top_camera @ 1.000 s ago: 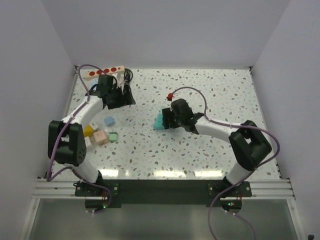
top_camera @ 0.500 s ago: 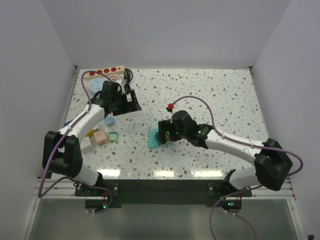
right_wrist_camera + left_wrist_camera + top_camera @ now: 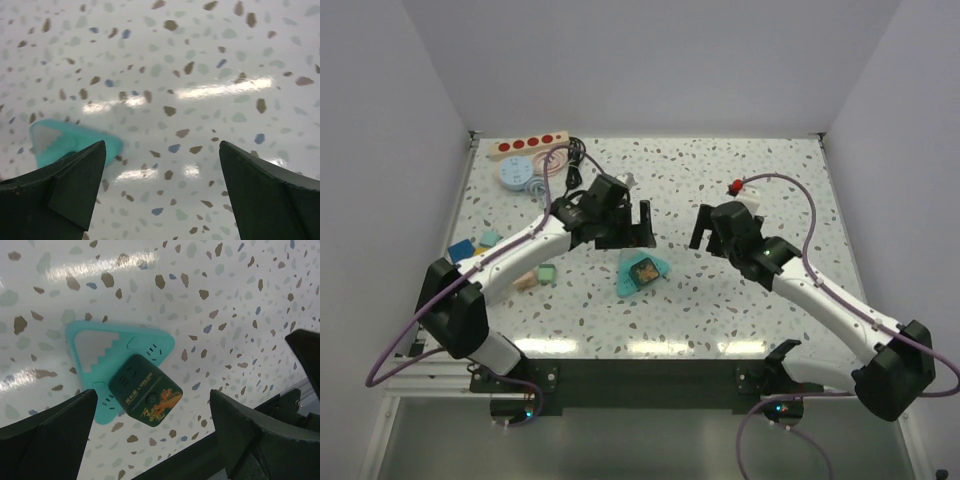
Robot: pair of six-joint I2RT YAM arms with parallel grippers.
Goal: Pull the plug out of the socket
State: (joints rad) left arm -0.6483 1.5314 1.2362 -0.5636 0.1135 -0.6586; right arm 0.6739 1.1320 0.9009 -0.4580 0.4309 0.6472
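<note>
Toward the near middle of the table (image 3: 225, 290) lies the teal triangular socket (image 3: 155, 342), flat, with the plug (image 3: 146, 390), a dark glossy cube, seated on it. The left claw (image 3: 154, 405) hangs over the cube, wide and empty. The right claw (image 3: 162, 150) hovers just beside the socket, also wide and empty. The cube looks rigid, light and slick, so grip its opposite flat sides. The socket would probably lift with it, so pin a bare corner. Far back lies a cream power strip (image 3: 525, 147).
</note>
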